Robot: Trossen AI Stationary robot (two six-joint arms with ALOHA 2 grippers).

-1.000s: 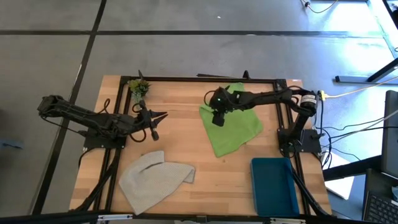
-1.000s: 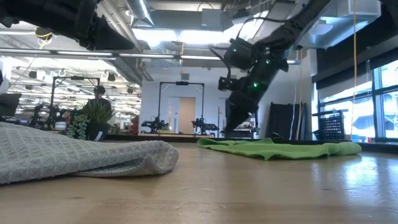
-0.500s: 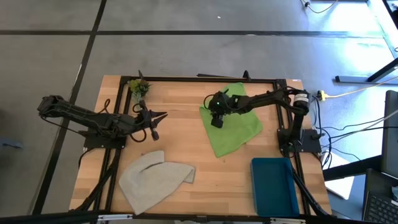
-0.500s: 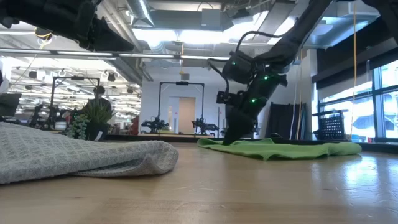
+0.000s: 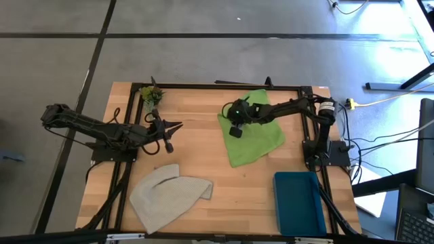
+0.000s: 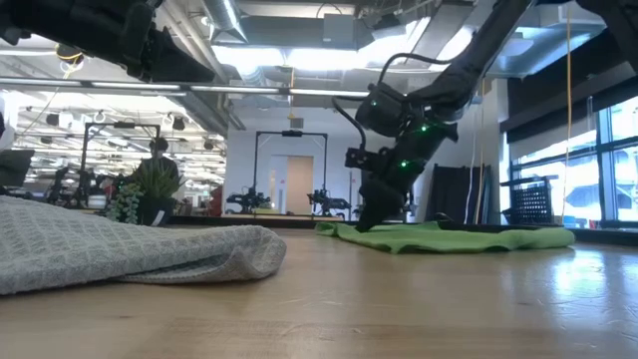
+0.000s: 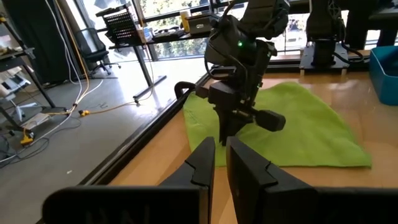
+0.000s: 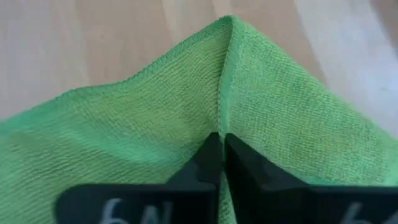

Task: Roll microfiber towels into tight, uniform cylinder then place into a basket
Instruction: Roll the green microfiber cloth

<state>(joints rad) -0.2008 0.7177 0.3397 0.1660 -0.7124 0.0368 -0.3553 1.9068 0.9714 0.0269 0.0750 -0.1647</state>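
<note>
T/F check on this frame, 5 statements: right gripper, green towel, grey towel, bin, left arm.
1. The right gripper is shut on the green towel, pinching a fold. True.
2. The grey towel lies in the teal bin. False: it lies on the table, and the bin holds no towel.
3. The left gripper holds the grey towel. False: it waits apart from both towels, holding nothing.
4. The green towel is rolled into a cylinder. False: it lies spread out.
5. A small plant stands at a table corner. True.
</note>
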